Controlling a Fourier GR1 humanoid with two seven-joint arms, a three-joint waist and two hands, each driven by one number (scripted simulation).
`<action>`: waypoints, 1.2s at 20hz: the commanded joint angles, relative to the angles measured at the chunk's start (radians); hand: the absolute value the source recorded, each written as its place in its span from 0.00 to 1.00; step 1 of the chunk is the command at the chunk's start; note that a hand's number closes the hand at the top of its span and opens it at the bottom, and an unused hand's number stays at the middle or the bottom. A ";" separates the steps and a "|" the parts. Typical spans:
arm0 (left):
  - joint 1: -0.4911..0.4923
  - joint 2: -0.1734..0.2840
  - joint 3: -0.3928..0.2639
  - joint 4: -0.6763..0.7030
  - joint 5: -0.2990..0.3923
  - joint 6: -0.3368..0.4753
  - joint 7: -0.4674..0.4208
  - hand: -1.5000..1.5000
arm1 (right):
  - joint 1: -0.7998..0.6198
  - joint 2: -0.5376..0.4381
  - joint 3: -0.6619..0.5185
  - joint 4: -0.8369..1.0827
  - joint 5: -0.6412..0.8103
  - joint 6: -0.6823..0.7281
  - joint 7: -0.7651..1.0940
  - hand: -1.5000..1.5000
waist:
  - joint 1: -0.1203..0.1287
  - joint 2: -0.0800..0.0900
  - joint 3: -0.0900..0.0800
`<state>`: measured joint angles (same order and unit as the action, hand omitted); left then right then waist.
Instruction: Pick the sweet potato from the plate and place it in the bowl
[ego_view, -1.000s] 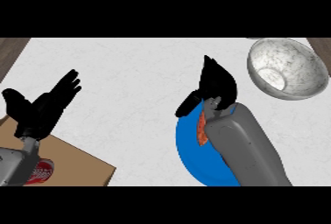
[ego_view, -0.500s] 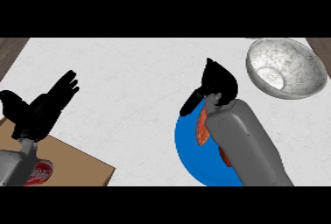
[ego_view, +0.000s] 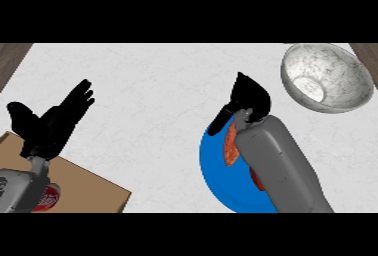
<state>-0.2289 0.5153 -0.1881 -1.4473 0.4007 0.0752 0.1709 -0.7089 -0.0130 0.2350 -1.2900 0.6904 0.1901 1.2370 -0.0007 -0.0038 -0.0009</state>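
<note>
Sweet potato (ego_view: 230, 147) lies on the blue plate (ego_view: 218, 175), only an orange strip showing along the left edge of the right forearm, which covers most of it; right hand (ego_view: 249, 97) sits over the plate's far rim at 12 o'clock from the potato, fingers pointing up-view, and I cannot tell whether they are apart or closed on anything. Marbled bowl (ego_view: 325, 77) stands on the white table (ego_view: 155, 80) at 2 o'clock from the plate, apart from it. Left hand (ego_view: 52, 122) rests open with fingers spread at 9 o'clock, above a brown cardboard box (ego_view: 81, 187) with a red-labelled can (ego_view: 46, 197) at the lower left.
</note>
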 joint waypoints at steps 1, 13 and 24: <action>0.035 -0.004 -0.007 -0.015 -0.024 -0.006 -0.019 0.50 | -0.021 0.012 -0.007 0.036 -0.005 0.028 0.234 0.00 | 0.009 0.001 0.000; -0.030 0.002 0.056 -0.008 0.005 -0.049 0.047 0.50 | 0.062 0.012 0.031 0.088 -0.031 -0.035 0.178 0.00 | 0.004 0.002 0.000; -0.034 -0.047 0.060 0.016 -0.050 -0.047 0.029 0.50 | 0.107 0.012 -0.013 0.129 -0.016 -0.058 0.121 0.00 | 0.001 0.004 0.001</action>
<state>-0.2333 0.4810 -0.1379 -1.4513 0.3631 0.0311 0.1969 -0.5852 -0.0130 0.2205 -1.1794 0.6806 0.1286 1.1727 0.0005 -0.0011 -0.0004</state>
